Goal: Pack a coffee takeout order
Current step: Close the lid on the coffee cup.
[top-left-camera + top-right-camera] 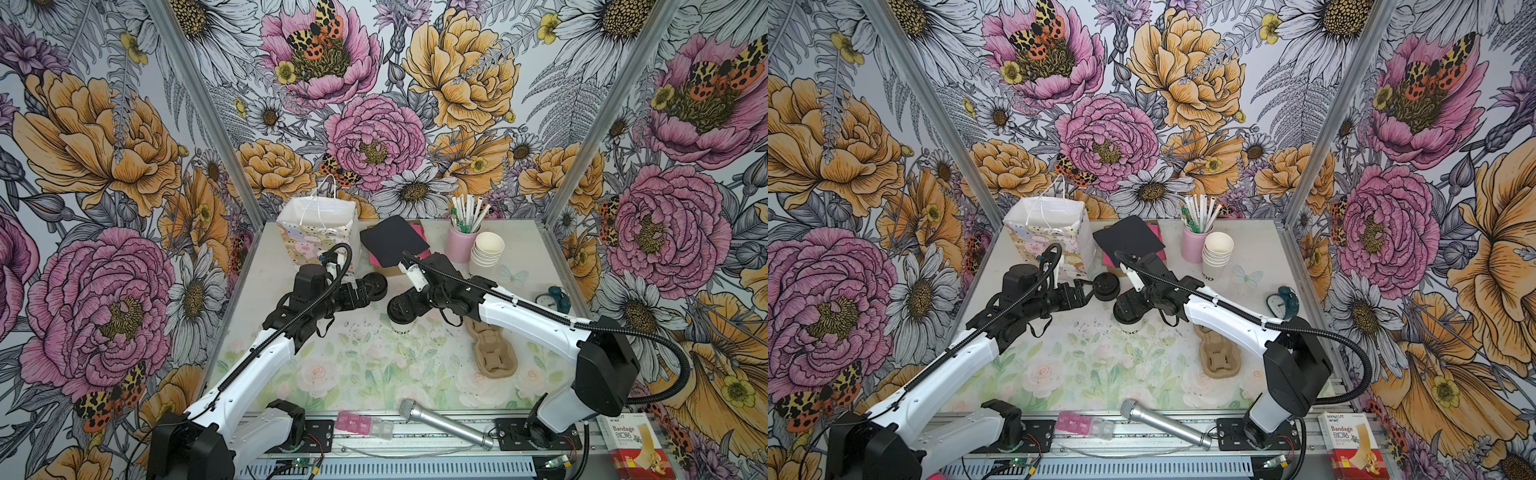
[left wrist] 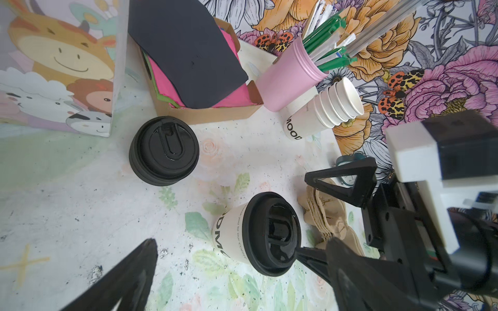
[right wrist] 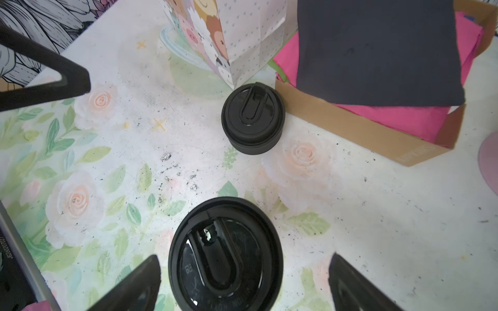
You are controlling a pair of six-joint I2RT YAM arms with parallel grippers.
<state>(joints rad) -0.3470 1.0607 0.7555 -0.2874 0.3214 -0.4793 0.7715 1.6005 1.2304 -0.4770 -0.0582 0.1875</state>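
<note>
A white paper cup with black lettering (image 2: 229,234) stands mid-table with its black lid (image 3: 226,255) seated on top. In both top views it shows just below my right gripper (image 1: 401,309), lettering at the cup (image 1: 1130,330). The right gripper (image 3: 245,257) hovers open over the lid, fingers either side of it and apart from it. My left gripper (image 2: 242,240) is open and empty, left of the cup, near a spare stack of black lids (image 1: 376,284). The black napkin (image 1: 392,241) lies on pink napkins in a cardboard tray (image 3: 363,129).
A printed paper bag (image 1: 320,232) stands at the back left. A pink holder of straws (image 1: 461,245) and stacked lidless cups (image 1: 486,249) stand at the back right. A brown cup carrier (image 1: 492,349), a clock (image 1: 555,297) and a microphone (image 1: 444,424) lie nearer.
</note>
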